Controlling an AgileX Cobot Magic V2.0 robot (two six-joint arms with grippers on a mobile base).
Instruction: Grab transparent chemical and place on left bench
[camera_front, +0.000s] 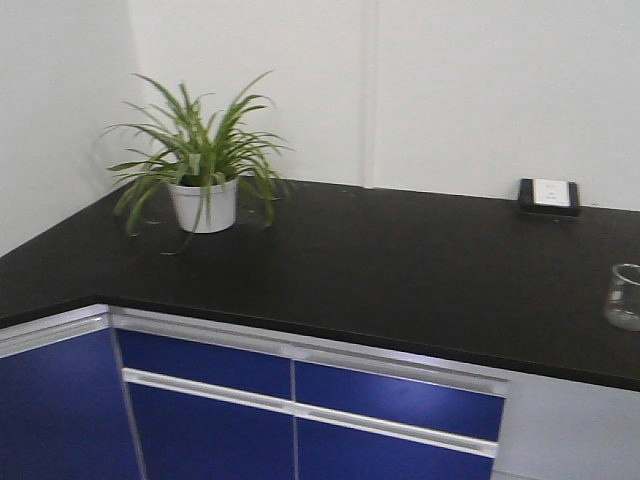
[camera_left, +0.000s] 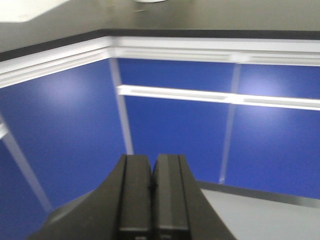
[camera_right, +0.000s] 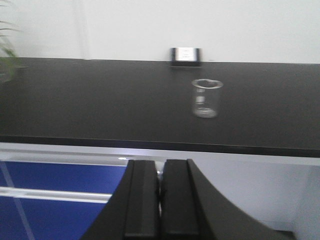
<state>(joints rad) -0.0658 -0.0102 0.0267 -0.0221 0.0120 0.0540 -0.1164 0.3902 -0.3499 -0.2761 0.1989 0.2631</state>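
The transparent chemical is a clear glass beaker (camera_right: 207, 98) standing upright on a black benchtop (camera_right: 100, 105), a little in front of a white wall socket (camera_right: 185, 55). It also shows cut off at the right edge of the front view (camera_front: 623, 297). My right gripper (camera_right: 160, 200) is shut and empty, in front of the bench edge, well short of the beaker. My left gripper (camera_left: 151, 195) is shut and empty, facing blue cabinet doors (camera_left: 170, 135). The left bench with white bins is out of view.
A potted plant (camera_front: 203, 170) stands at the back left of the black benchtop (camera_front: 380, 270), in the corner of the white walls. Blue cabinet fronts with silver handles (camera_front: 300, 400) run below the bench edge. A grey panel (camera_front: 570, 430) is at lower right.
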